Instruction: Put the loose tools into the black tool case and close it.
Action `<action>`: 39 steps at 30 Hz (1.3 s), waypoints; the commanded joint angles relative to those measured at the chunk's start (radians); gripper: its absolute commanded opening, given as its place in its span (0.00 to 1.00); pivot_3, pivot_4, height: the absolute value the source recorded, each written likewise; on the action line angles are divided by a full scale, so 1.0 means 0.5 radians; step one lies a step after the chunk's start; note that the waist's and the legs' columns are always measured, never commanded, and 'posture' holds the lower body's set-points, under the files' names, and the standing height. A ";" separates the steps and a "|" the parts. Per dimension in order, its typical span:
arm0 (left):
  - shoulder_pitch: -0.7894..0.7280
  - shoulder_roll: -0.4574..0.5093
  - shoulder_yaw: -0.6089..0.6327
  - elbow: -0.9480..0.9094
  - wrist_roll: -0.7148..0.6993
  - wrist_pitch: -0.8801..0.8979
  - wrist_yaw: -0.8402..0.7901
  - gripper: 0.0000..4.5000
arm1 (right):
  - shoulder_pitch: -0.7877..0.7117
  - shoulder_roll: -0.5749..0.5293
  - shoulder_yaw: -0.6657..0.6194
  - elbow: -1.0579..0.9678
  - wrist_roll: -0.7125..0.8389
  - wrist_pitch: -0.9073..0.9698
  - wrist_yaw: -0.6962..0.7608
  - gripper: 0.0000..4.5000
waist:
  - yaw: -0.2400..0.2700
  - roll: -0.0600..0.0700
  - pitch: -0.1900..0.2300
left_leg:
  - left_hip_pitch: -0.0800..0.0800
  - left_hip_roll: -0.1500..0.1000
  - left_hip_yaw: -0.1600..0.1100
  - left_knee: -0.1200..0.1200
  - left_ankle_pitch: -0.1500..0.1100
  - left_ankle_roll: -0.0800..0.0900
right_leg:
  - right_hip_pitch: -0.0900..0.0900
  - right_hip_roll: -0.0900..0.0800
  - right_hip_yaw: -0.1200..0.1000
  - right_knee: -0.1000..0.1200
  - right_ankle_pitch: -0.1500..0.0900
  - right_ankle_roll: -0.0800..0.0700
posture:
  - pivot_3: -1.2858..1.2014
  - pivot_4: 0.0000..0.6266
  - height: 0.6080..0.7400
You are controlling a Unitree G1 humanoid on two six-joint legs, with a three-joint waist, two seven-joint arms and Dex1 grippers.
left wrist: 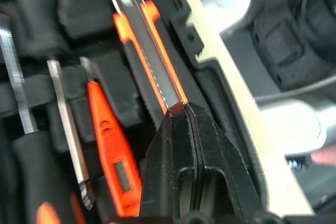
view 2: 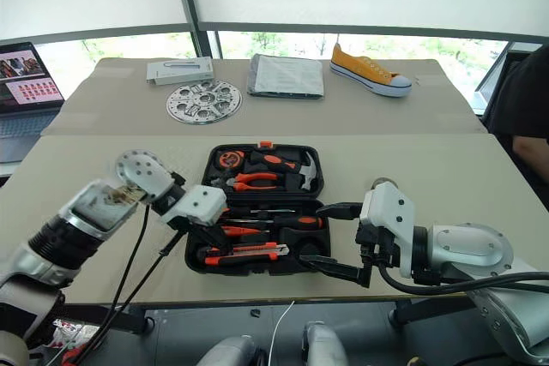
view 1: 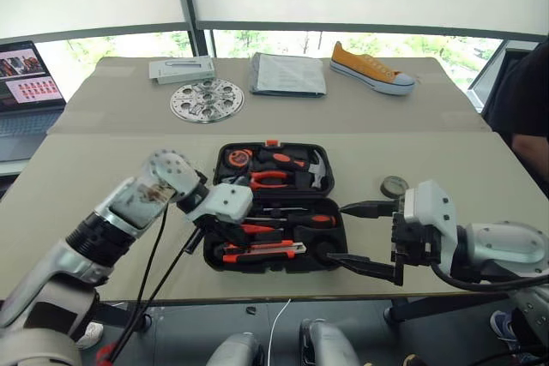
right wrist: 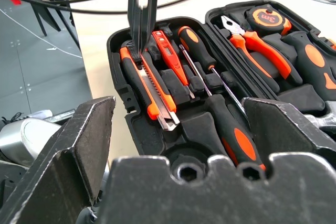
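Laptop [view 1: 26,92]: open, at the table's far-left edge, roughly 10 o'clock from the case.

Grey flat box [view 1: 181,69]: far side of the table, 11 o'clock from the case.

Perforated metal disc [view 1: 207,99]: just nearer than the grey box.

Folded grey cloth or papers [view 1: 287,74]: at 12 o'clock from the case, far side.

Orange sneaker [view 1: 371,69]: sole down, at 1 o'clock.

Left gripper [view 1: 225,235]: over the case's near-left corner, fingers pressed together with nothing between them, tips resting on the butt end of the utility knife [right wrist: 148,86]; its arm and cables cover the case's left edge in the head views.

Black tool case [view 1: 274,207]: open flat at table centre, orange latch on the far rim. Far half holds tape measure [view 1: 236,159], pliers [view 1: 268,179] and hammer [view 1: 302,165]. Near half holds, from the near edge back, the utility knife lying in its slot, the slim orange screwdriver [right wrist: 169,56], and two black-and-orange screwdrivers [right wrist: 195,45], all seated lengthwise.

Right gripper [view 1: 364,236]: jaws spread wide and empty, fingers pointing at the case's right end, hovering just beside the rim at 3 o'clock.

Small dark grey tape roll [view 1: 395,186]: loose on the table outside the case, at 3 o'clock, just behind the right gripper.

Person's dark sleeve [view 1: 525,109]: at the far-right edge.
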 commanded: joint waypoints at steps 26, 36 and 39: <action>0.028 -0.127 0.166 -0.064 -0.093 0.054 -0.015 0.01 | 0.052 -0.010 -0.052 -0.074 0.015 -0.017 -0.034 1.00 | 0.043 0.005 -0.010 | 0.000 0.000 0.000 0.003 -0.002 0.004 | 0.001 0.001 0.001 0.000 0.001 0.005 | 0.52 0.24 1.00; 0.129 -0.100 -0.056 -0.012 0.220 -0.255 0.050 0.01 | 0.042 0.004 -0.037 -0.084 0.019 -0.009 -0.059 1.00 | 0.033 0.005 -0.010 | 0.000 0.000 0.000 0.005 -0.002 0.004 | 0.003 0.000 0.001 -0.001 0.001 0.005 | 0.52 0.24 1.00; 0.152 -0.132 -0.085 0.043 0.303 -0.335 0.090 0.01 | 0.054 0.004 -0.042 -0.087 0.020 -0.008 -0.063 1.00 | 0.043 0.006 -0.011 | 0.002 -0.001 0.000 0.005 -0.002 0.004 | 0.005 0.000 0.002 -0.002 0.001 0.005 | 0.52 0.24 1.00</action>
